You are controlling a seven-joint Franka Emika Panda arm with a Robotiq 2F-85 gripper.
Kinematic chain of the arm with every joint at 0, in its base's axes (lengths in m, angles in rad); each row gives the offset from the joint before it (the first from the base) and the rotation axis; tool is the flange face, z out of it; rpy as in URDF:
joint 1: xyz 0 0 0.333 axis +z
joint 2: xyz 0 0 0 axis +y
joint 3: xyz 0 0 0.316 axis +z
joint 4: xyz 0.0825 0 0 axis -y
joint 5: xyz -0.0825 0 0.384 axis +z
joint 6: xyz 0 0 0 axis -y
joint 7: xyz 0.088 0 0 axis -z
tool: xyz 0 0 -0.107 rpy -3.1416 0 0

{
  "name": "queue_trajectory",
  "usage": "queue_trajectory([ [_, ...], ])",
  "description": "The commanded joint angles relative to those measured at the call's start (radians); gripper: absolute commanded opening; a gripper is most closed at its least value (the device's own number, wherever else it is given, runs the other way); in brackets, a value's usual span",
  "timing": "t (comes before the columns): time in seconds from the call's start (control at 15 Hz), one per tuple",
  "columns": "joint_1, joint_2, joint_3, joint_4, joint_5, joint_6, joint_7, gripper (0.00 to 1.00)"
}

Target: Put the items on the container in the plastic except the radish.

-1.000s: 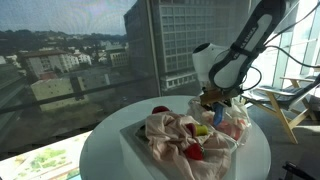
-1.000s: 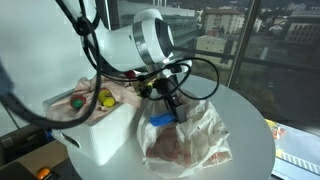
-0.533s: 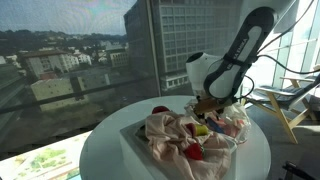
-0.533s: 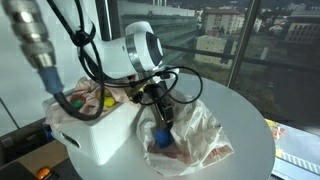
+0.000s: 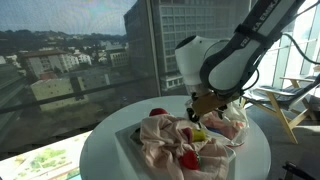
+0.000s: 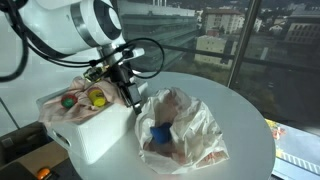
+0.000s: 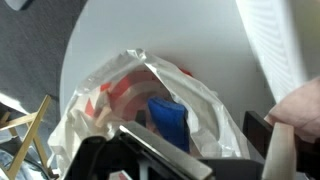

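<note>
My gripper (image 6: pixel 130 97) hangs open and empty above the gap between the white container (image 6: pixel 95 135) and the plastic (image 6: pixel 185 125). A blue oblong (image 6: pixel 160 133) lies inside the bag, and in the wrist view this blue oblong (image 7: pixel 168 122) shows through the plastic (image 7: pixel 120 85) just beyond my gripper (image 7: pixel 200 140). In the container (image 5: pixel 130 138) lie pale pink cloth (image 5: pixel 165 135), a yellow-green cylinder (image 5: pixel 200 133), a small red round piece (image 5: pixel 190 157) and the radish (image 5: pixel 160 111) at the far rim. My gripper (image 5: pixel 200 108) hovers over the cylinder's side of the tray.
Everything stands on a round white table (image 6: pixel 235 115) beside tall windows. The table's edge (image 5: pixel 100 150) curves close around the tray. A wooden chair frame (image 5: pixel 285 110) stands behind the arm.
The jaws have gone from shut on the blue oblong to open. The oblong now lies in the bag, and the gripper has risen and swung back toward the tray.
</note>
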Motion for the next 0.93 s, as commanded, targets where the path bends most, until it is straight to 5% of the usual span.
queue_trajectory([
  [0.0,0.018,-0.180,0.059,-0.057,0.047,-0.146,-0.061,1.00],
  [0.33,0.034,-0.323,0.128,-0.079,0.162,-0.085,-0.116,1.00],
  [0.87,0.084,-0.401,0.121,-0.193,0.641,0.145,-0.424,1.00],
])
